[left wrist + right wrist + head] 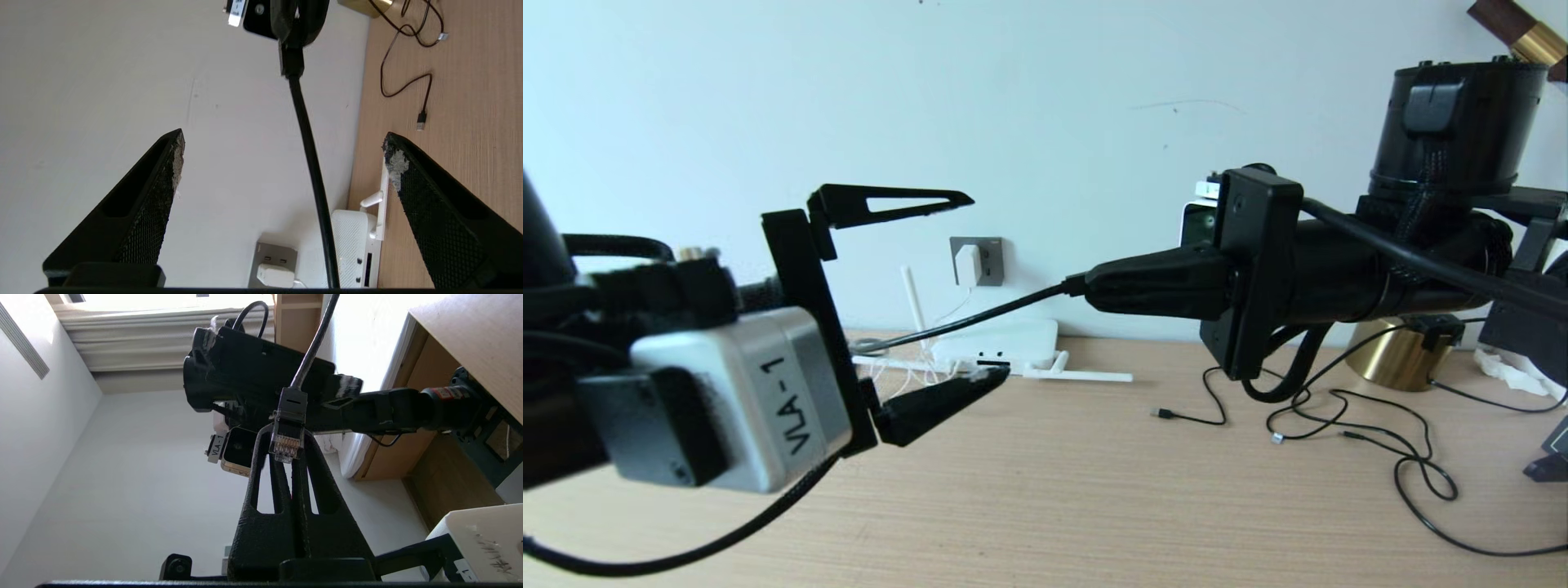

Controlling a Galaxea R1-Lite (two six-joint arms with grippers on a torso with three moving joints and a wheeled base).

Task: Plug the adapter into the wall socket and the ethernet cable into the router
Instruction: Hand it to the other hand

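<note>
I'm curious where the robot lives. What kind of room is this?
Probably a home or office desk corner: a wooden desk against a plain wall, a white router, an adapter in the wall socket and loose cords.

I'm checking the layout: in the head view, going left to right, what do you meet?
Left gripper, fingers wide open → adapter in the wall socket → router → right gripper shut on the ethernet cable → brass base.
</note>
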